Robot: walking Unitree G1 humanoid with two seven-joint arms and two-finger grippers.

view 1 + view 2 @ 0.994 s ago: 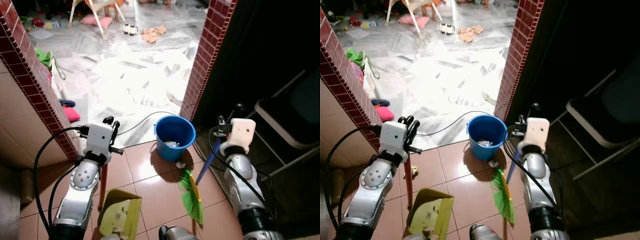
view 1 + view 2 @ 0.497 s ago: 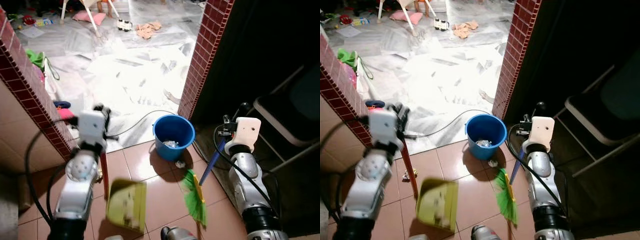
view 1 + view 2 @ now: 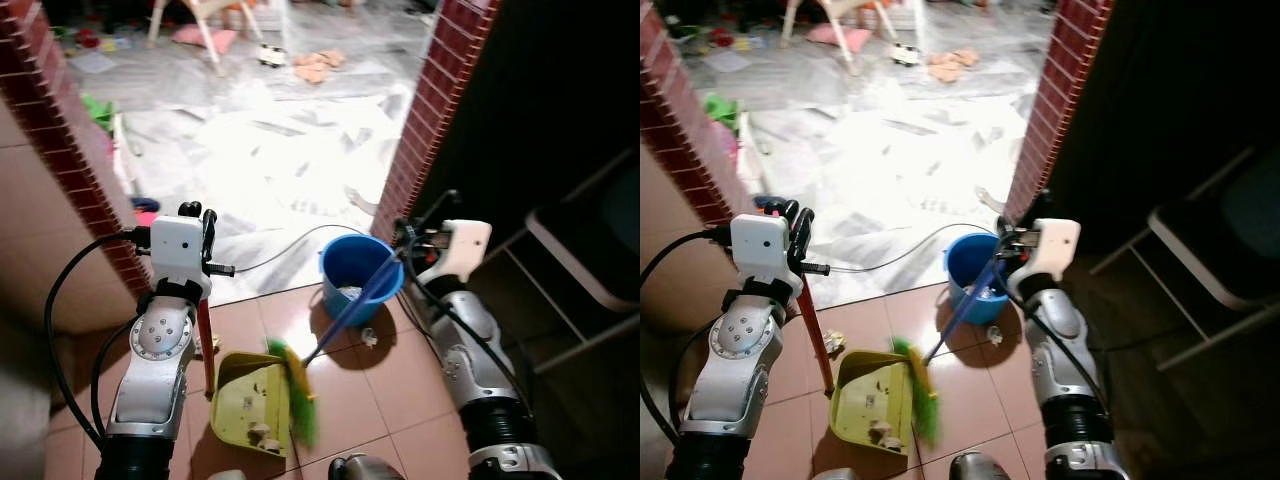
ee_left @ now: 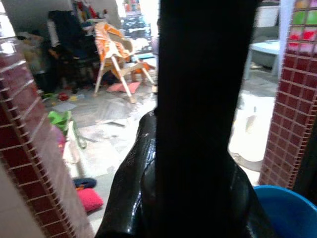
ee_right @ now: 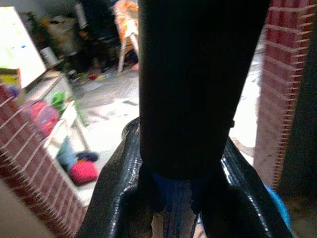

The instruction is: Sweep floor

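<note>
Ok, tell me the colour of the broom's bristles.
Green; the broom's bristles show best in the right eye view, beside the dustpan.

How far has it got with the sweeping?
Partly done: bits of debris lie in the yellow-green plastic dustpan. In hand: the right gripper sweeps the green-bristled, blue-handled broom at the pan's mouth; the left gripper holds its red handle. Left: a white scrap beside the blue bucket and another scrap by the red handle.

By the one blue bucket (image 3: 357, 266) on the tiles I count one green broom (image 3: 300, 390), one yellow-green dustpan (image 3: 250, 405) and two scraps of litter (image 3: 369, 338). Beyond the bucket stand two brick pillars (image 3: 425, 130) and one cable (image 3: 285, 250).
</note>
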